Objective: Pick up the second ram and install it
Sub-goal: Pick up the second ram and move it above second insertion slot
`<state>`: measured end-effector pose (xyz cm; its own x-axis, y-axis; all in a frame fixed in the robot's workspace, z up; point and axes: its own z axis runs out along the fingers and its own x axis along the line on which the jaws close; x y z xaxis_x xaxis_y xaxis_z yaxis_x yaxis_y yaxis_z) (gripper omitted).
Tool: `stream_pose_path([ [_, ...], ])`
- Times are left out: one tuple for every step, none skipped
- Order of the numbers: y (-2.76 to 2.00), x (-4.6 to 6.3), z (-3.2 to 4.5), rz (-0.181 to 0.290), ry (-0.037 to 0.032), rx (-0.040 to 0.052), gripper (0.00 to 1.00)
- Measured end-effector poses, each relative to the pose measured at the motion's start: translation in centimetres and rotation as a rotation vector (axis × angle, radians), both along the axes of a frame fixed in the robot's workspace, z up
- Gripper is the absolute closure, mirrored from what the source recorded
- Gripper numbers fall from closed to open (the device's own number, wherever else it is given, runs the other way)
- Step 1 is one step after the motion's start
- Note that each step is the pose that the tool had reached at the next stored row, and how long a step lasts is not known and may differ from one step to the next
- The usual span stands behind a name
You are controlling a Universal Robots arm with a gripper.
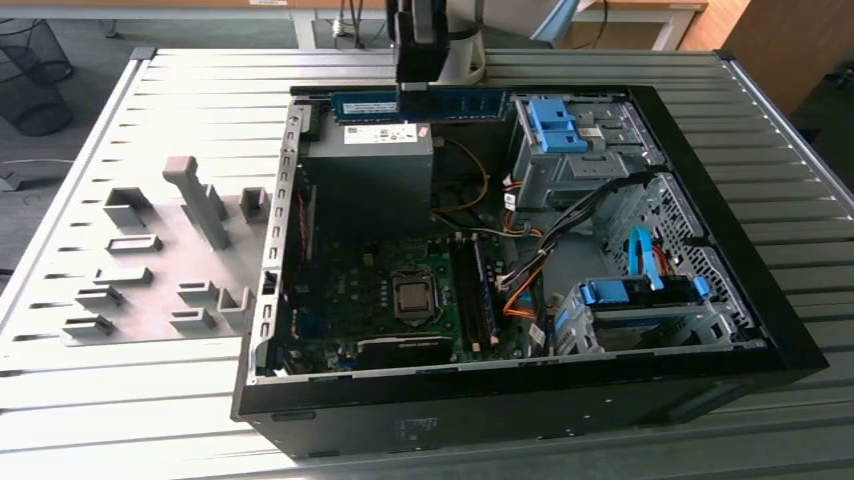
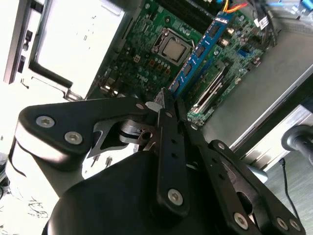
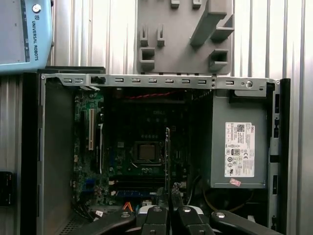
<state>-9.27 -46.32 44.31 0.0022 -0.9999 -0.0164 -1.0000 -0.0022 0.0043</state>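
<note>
The second ram (image 1: 467,103) is a blue-green stick with dark chips. It hangs level above the inside of the open computer case (image 1: 747,300), with my gripper (image 1: 414,92) shut on its middle from above. In the second wrist view the ram (image 2: 200,51) runs out from the closed gripper (image 2: 164,100) over the motherboard (image 2: 146,44). The first wrist view shows the ram (image 3: 167,156) edge-on as a thin line rising from the gripper (image 3: 169,205), above the processor (image 3: 145,152) area. The memory slots (image 1: 475,290) lie to the exterior view's right of the processor (image 1: 414,296).
The power supply (image 1: 367,170) sits to the gripper's right in the first wrist view. Drive bays with blue clips (image 1: 561,125) fill the case's right side in the exterior view, beside orange cables (image 1: 521,290). A grey fixture plate with blocks (image 1: 160,270) lies on the slatted table (image 1: 134,400). A light blue device (image 3: 24,34) rests beside the case.
</note>
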Motion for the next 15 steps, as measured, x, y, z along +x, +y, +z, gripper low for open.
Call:
stream_pose_path([
  [0.00, 0.3, 0.00, 0.000, 0.0000, 0.0000, 0.86],
  [0.00, 0.6, 0.00, 0.000, 0.0000, 0.0000, 0.86],
  [0.00, 0.9, 0.00, 0.000, 0.0000, 0.0000, 0.86],
  [0.00, 1.2, 0.00, 0.000, 0.0000, 0.0000, 0.86],
  [0.00, 1.4, 0.00, 0.000, 0.0000, -0.0001, 0.86],
  [0.00, 1.7, 0.00, 0.000, 0.0000, 0.0000, 0.86],
  [0.00, 2.0, 0.00, 0.000, 0.0000, 0.0000, 0.86],
  [0.00, 2.2, 0.00, 0.000, 0.0000, 0.0000, 0.86],
  [0.00, 2.5, 0.00, 0.000, 0.0000, 0.0000, 0.86],
  [0.00, 2.8, 0.00, 0.000, 0.0000, 0.0000, 0.86],
  [0.00, 3.0, 0.00, 0.000, 0.0000, 0.0000, 0.86],
  [0.00, 3.2, 0.00, 0.000, 0.0000, 0.0000, 0.86],
  [0.00, 3.4, 0.00, 0.000, 0.0000, 0.0000, 0.86],
  [0.00, 3.6, 0.00, 0.000, 0.0000, 0.0000, 0.86],
  [-0.01, 3.8, 0.00, 0.000, 0.0000, 0.0001, 0.86],
])
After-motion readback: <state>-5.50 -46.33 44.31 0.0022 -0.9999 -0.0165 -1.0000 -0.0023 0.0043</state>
